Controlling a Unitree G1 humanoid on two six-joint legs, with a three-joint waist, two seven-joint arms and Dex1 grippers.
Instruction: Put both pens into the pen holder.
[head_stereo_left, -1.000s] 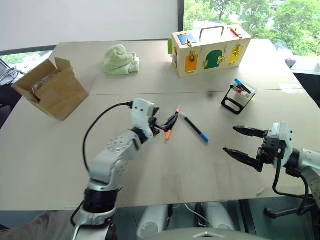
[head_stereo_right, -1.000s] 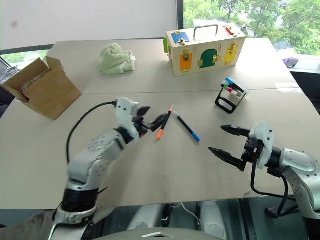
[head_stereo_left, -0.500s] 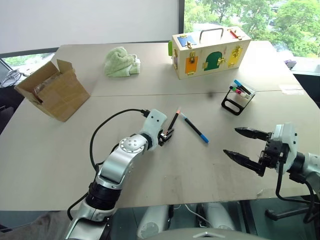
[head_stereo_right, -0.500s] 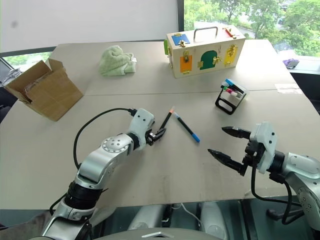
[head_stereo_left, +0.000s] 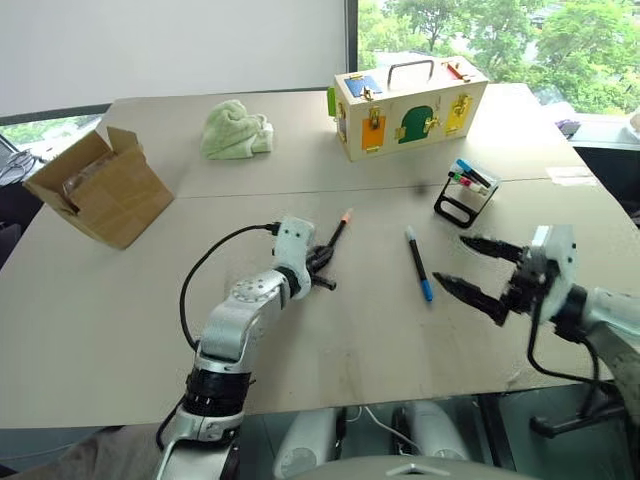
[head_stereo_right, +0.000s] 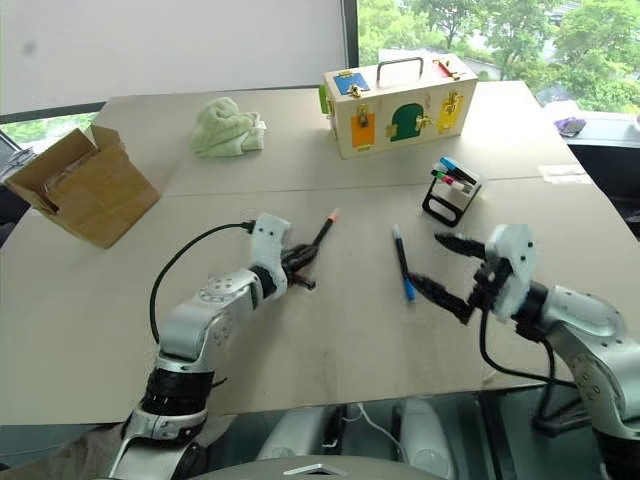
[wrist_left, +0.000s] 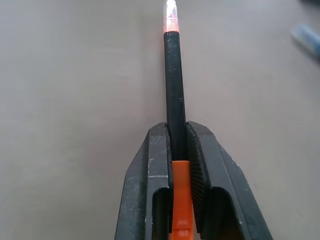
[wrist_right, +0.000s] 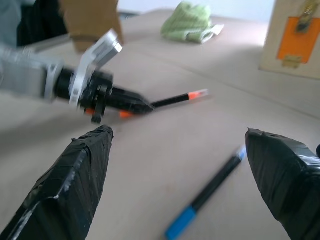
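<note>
Orange-capped pen (head_stereo_left: 337, 232): held near the centre of the head frame, its barrel slanting up and to the right from the left hand; in the left wrist view the black barrel (wrist_left: 175, 85) is seen clamped between the two fingers, with the orange cap lying behind the grip.
Blue-capped pen (head_stereo_left: 419, 263): laid flat on the counter right of centre, apart from both hands, with the blue cap at its lower end; in the right wrist view it is seen between the two fingertips but further off, untouched.
Pen holder (head_stereo_left: 464, 192): stood on the counter in the right half of the frame, above the right hand and below the wooden box; coloured markers are seen in its tray.
Left hand (head_stereo_left: 322, 270): closed tight on the orange-capped pen, low over the counter just left of centre.
Right hand (head_stereo_left: 472, 268): fingers spread wide with nothing between them, placed at the right of the frame, just right of the blue-capped pen.
Counter (head_stereo_left: 330, 350): pale beige surface on which everything is carried.
Wooden box (head_stereo_left: 408, 107): set at the upper right, with coloured doors and a metal handle.
Green cloth (head_stereo_left: 235, 132): bunched at the upper middle-left.
Cardboard box (head_stereo_left: 98, 187): left open at the left edge.
</note>
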